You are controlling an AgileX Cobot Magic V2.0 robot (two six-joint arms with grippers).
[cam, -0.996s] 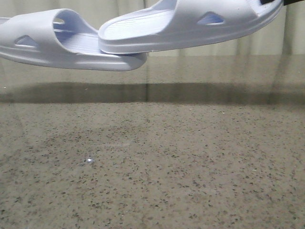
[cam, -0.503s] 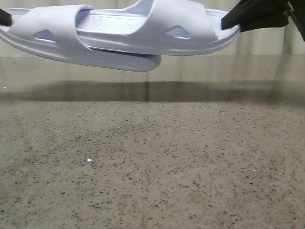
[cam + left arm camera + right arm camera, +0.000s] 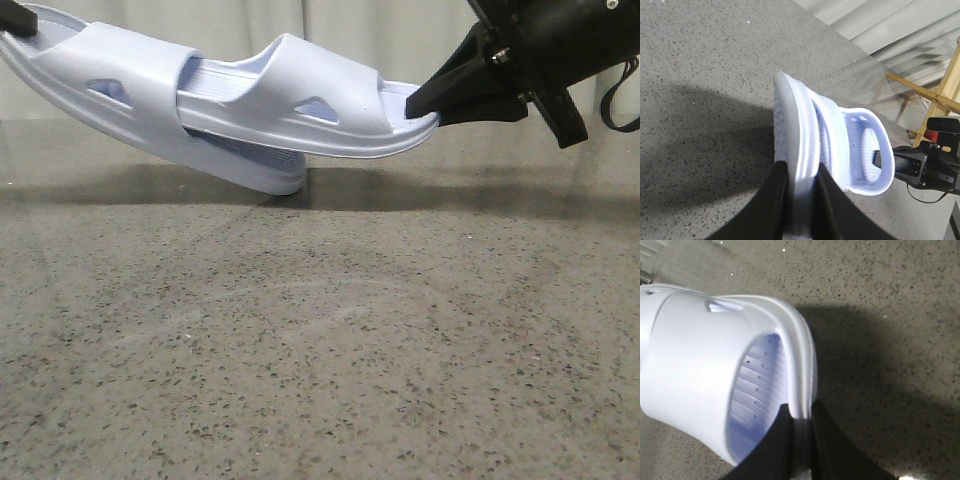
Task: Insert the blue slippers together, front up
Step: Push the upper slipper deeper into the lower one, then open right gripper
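Observation:
Two pale lavender-blue slippers hang low over the table, fitted together. The left slipper [image 3: 120, 100] slopes down to the right, its toe at or just above the tabletop. The right slipper [image 3: 320, 115] is held sole down, its front pushed under the left slipper's strap. My left gripper [image 3: 14, 17] is shut on the left slipper's heel edge; its grip shows in the left wrist view [image 3: 802, 192] on that slipper [image 3: 792, 125]. My right gripper [image 3: 428, 107] is shut on the right slipper's heel rim, as the right wrist view [image 3: 801, 435] shows, with that slipper [image 3: 695, 355] ahead of it.
A speckled grey-brown stone tabletop [image 3: 330, 350] runs under both slippers. Pale curtains [image 3: 380, 30] hang behind the table. A wooden frame [image 3: 935, 95] stands beyond the far edge in the left wrist view.
Both slippers have come down toward the table. The right slipper has slid further left under the left slipper's strap. The left slipper now tilts toe-down, and the right arm has come further into view.

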